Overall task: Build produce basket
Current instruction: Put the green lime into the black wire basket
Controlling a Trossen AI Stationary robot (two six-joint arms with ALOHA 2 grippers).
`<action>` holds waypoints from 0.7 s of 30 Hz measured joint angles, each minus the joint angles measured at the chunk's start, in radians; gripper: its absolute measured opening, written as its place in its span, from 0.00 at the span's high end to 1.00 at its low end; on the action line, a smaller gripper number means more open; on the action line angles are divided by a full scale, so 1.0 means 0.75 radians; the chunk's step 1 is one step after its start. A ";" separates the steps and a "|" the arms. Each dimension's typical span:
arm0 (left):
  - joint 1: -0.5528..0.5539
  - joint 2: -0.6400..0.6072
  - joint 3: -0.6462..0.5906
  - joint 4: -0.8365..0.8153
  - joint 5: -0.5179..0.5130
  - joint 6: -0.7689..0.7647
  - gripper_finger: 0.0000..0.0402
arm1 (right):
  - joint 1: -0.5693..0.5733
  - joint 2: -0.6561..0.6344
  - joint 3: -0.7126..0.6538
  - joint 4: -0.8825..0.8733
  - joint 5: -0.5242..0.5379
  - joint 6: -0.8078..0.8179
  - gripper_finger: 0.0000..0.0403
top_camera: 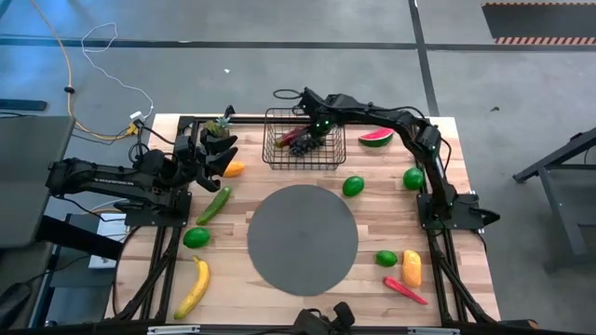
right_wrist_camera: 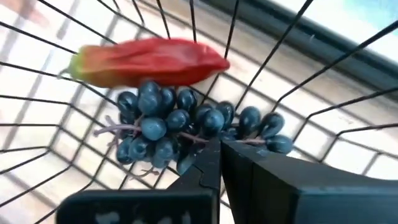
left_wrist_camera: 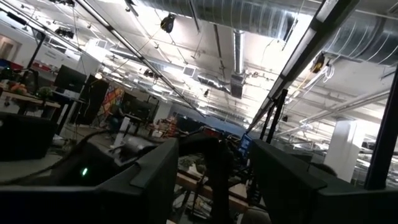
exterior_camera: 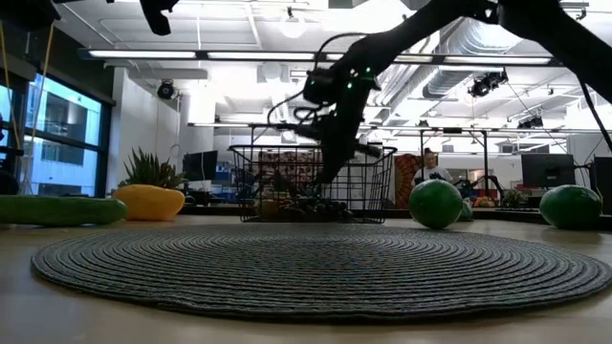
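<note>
You are mid-loading: your right gripper (right_wrist_camera: 219, 163) sits inside the black wire-mesh basket (top_camera: 304, 149), jaws pressed together on the stem of the knobbly dark grapes (right_wrist_camera: 180, 127), beside a glossy red chilli (right_wrist_camera: 149, 62). Next, release and lift clear. The left gripper (top_camera: 216, 154) waits left of the basket, half open, seemingly empty.

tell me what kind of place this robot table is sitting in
Most likely an open-plan lab or workshop with an industrial fit-out: exposed silver ventilation ducts and long strip ceiling lights overhead, dark computer monitors on desks behind the table, and a bare grey concrete floor.
</note>
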 joint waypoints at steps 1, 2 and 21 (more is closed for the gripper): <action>0.000 0.000 0.000 0.000 0.000 0.000 0.52 | -0.001 -0.020 0.000 -0.006 -0.003 -0.035 1.00; 0.000 0.000 0.000 0.000 0.000 0.000 0.52 | -0.001 -0.045 0.000 -0.020 -0.002 -0.080 1.00; -0.001 0.000 0.000 -0.068 0.010 0.057 0.52 | 0.255 -1.429 -1.302 0.966 -0.203 -0.115 1.00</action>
